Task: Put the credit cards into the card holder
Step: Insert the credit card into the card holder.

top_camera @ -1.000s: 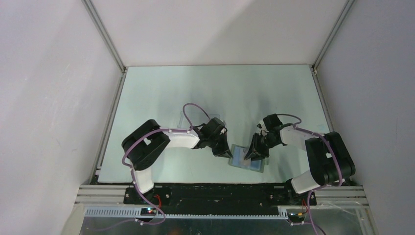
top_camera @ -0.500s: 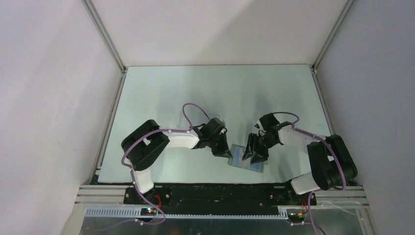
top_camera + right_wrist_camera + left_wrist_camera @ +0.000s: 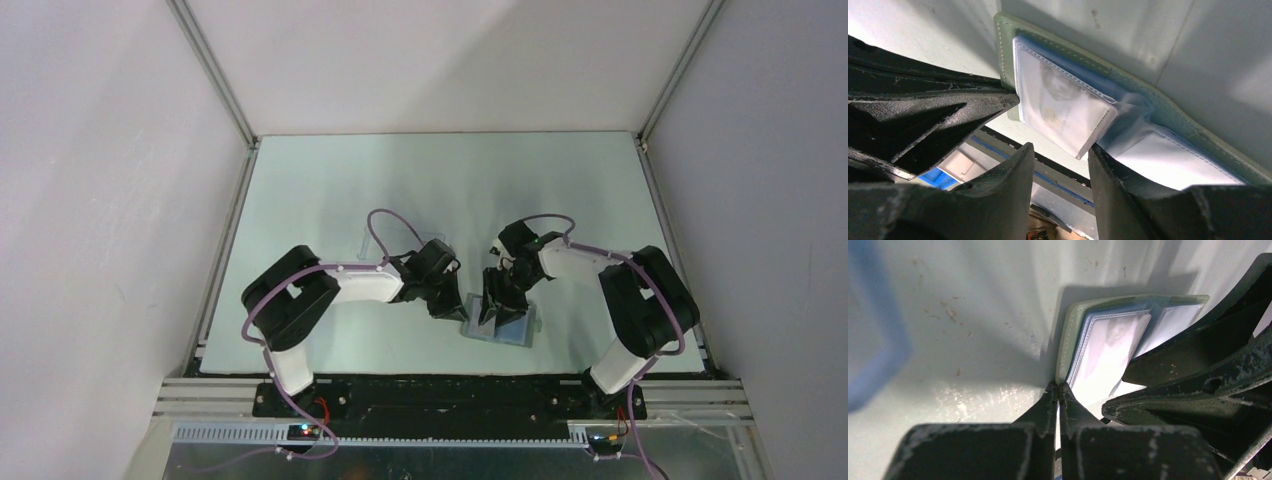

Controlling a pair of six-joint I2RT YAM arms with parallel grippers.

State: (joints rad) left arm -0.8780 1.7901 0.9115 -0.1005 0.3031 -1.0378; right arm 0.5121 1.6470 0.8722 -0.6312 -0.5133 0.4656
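Right claw (image 3: pixel 1059 152) shifted left over open card holder (image 3: pixel 1067 335) — long axis left-right; claw released. Left claw (image 3: pixel 1058 388) clenched at edge.

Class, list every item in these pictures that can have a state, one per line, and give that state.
card holder: lying open on the table, clear sleeves showing.
credit card: appears to sit inside one raised sleeve.
left end effector: shut, tips at the holder's edge.
right end effector: open, fingers either side of the raised sleeve's corner.
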